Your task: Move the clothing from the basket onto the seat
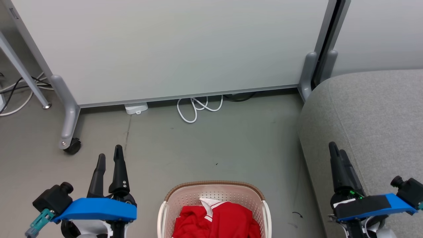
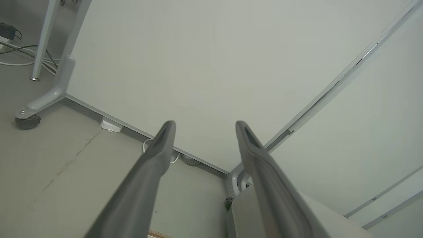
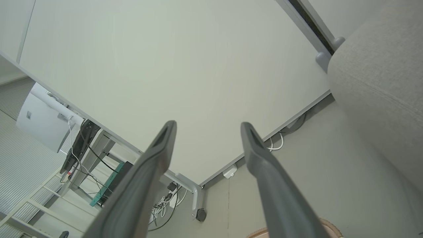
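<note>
The cream basket [image 1: 172, 198] with its brown rim stands on the floor at the bottom middle of the head view. Red clothing [image 1: 224, 221] with white stripe trim lies bunched inside it. The grey seat [image 1: 370, 115] fills the right side, its rounded edge beside the basket. My left gripper [image 1: 110, 154] is open above the floor, left of the basket, holding nothing. My right gripper [image 1: 337, 148] hangs over the seat's front edge, and the right wrist view shows it [image 3: 208, 127] open and empty. The left wrist view shows the left gripper [image 2: 205, 127] with fingers apart.
A pale partition panel [image 1: 172, 46] on wheeled grey feet [image 1: 67, 132] stands across the back. White cable [image 1: 195, 107] loops on the floor under it, and more cables [image 1: 16, 89] lie at far left by a table leg [image 1: 23, 71]. Bare grey floor [image 1: 214, 145] separates panel and basket.
</note>
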Available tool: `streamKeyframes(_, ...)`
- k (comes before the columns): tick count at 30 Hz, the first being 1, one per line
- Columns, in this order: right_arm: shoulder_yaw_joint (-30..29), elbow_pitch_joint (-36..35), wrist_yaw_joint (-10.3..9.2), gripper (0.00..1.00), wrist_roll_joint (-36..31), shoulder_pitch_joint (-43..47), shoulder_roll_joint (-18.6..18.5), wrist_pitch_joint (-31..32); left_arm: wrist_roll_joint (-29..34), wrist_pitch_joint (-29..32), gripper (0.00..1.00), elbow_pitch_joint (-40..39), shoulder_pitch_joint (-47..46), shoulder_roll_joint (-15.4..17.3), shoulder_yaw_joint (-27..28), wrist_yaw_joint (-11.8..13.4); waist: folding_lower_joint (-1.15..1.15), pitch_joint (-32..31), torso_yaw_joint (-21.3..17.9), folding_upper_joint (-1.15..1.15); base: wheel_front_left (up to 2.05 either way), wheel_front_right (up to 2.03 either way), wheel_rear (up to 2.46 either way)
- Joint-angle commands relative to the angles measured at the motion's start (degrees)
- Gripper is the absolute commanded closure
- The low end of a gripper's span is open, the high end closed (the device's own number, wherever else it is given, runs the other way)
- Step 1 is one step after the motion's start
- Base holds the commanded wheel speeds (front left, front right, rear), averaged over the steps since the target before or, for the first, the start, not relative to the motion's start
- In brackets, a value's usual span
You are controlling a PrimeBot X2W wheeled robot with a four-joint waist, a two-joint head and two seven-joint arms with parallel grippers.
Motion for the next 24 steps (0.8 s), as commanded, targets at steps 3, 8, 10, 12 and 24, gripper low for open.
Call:
streamKeyframes(3,0.6,-0.7,0.15,0.0,-3.4,-0.7,-0.4,-0.9,3.9,-0.9,0.0,-0.4,-1.7,0.4,-0.7,0.3,0.0,0.0,0.1,0.0,0.0,0.0,0.0)
streamKeyframes(8,1.3,-0.1,0.16,0.0,-7.1,-0.7,-0.4,-1.7,7.7,-1.8,0.0,0.2,-1.6,0.5,-1.4,0.5,0.0,-0.1,0.2,0.0,0.0,0.0,0.0)
streamKeyframes(10,1.4,0.1,0.15,0.0,-8.7,-0.8,-0.4,-2.1,9.3,-2.1,0.0,0.4,-1.7,0.5,-1.6,0.7,0.0,-0.1,0.3,0.0,0.0,0.0,0.0)
streamKeyframes(12,1.6,0.2,0.15,0.0,-10.0,-0.8,-0.4,-2.4,10.7,-2.4,0.0,0.7,-1.8,0.5,-1.9,0.8,0.0,0.0,0.4,0.0,0.0,0.0,0.0)
streamKeyframes(24,1.5,0.9,0.16,0.0,-16.9,-1.1,-0.4,-4.2,18.1,-4.2,0.0,1.0,-2.1,0.5,-3.2,1.3,0.0,0.0,0.7,0.0,0.0,0.0,0.0)
